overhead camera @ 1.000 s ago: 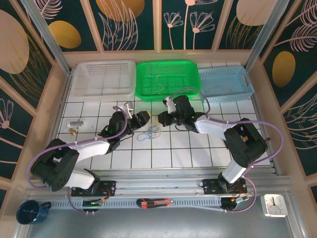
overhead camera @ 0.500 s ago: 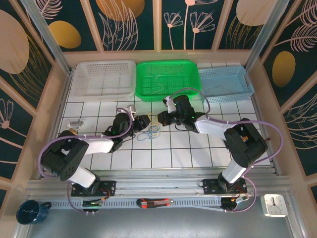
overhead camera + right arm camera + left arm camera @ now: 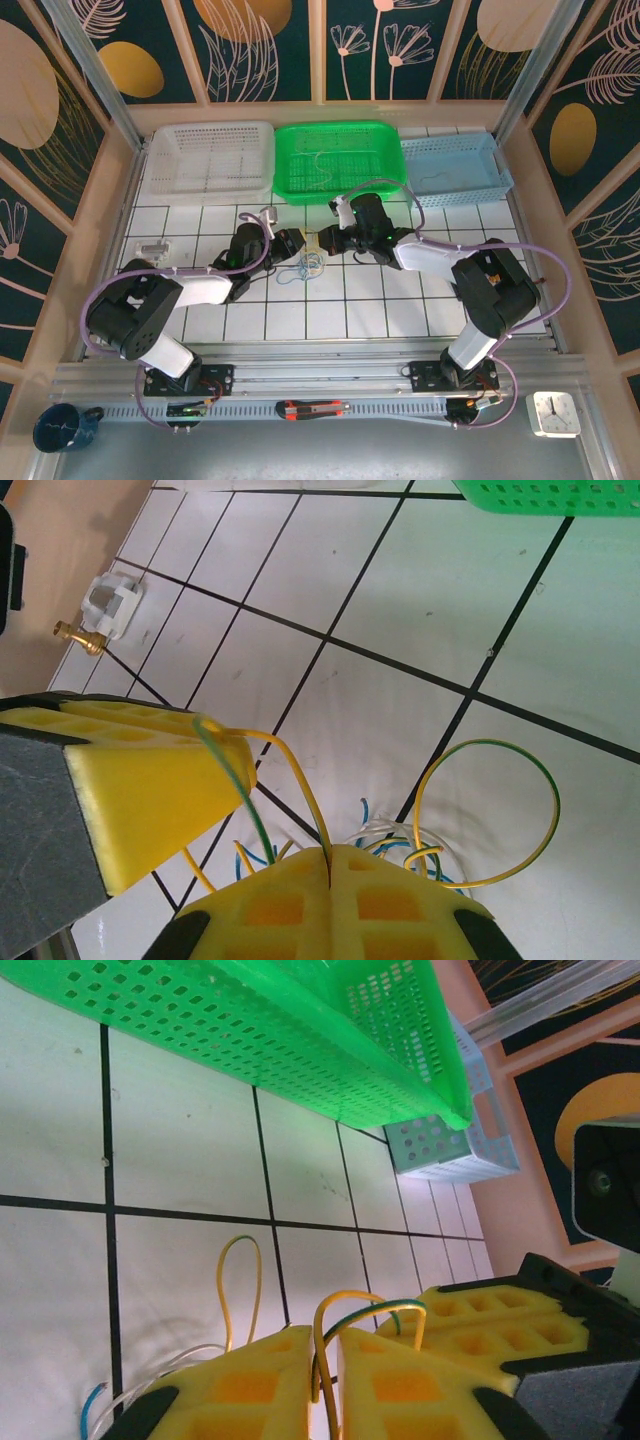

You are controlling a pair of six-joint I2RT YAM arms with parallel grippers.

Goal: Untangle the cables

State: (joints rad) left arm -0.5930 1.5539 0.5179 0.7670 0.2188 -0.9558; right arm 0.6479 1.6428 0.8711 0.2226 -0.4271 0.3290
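Observation:
The cables (image 3: 306, 266) are a small clump of thin blue, whitish and yellow-green wires on the white tiled table, just near of both grippers. My left gripper (image 3: 298, 243) and right gripper (image 3: 325, 240) meet tip to tip over it. In the left wrist view the left gripper (image 3: 328, 1334) has its yellow pads nearly together on a yellow-green wire (image 3: 370, 1305) that arches across to the right gripper's pads (image 3: 490, 1325). In the right wrist view the right gripper (image 3: 330, 854) is shut on that same wire (image 3: 290, 770), with the clump (image 3: 400, 842) lying behind it.
A white basket (image 3: 208, 158), a green basket (image 3: 335, 160) and a blue basket (image 3: 455, 165) line the far edge. A small metal part with a brass fitting (image 3: 150, 250) lies at the left. The green basket's wall (image 3: 300, 1040) is close ahead of the left gripper.
My left arm has reached right to the clump and its jaws have closed from open onto the yellow-green wire. The right arm has stayed still, shut on the wire.

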